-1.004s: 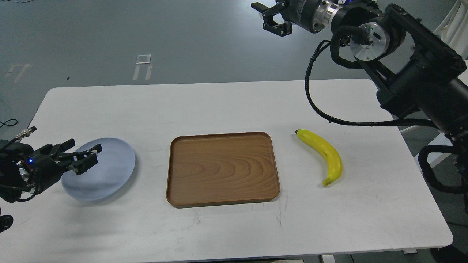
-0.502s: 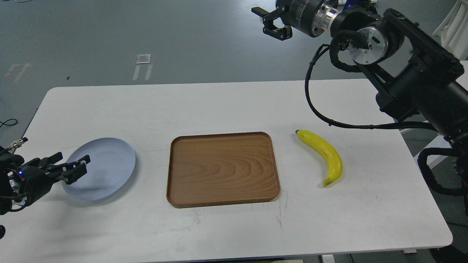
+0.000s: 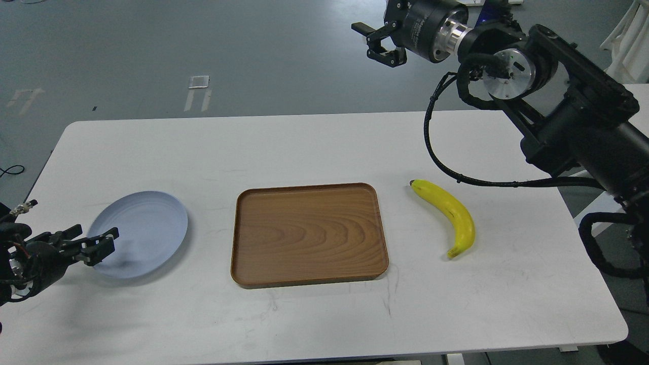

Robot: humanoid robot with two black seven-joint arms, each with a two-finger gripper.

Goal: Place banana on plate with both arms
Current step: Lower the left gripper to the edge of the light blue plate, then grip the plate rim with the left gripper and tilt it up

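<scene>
While the banana (image 3: 449, 214) lies untouched on the white table (image 3: 314, 324), at about three o'clock from the wooden tray (image 3: 308, 234), the plate (image 3: 144, 230) sits well apart at nine o'clock of that tray. At the plate's near-left rim hovers the left gripper (image 3: 90, 240), fingers mostly open and empty; whether it touches the rim I cannot tell. High at one o'clock, beyond the table's far edge, the right gripper (image 3: 379, 41) hangs with its fingers spread and nothing between them. To my eye the step in hand is the reach for the plate: the left arm is coming down at the near-left rim, its jaws a little less open than before but still wide.
</scene>
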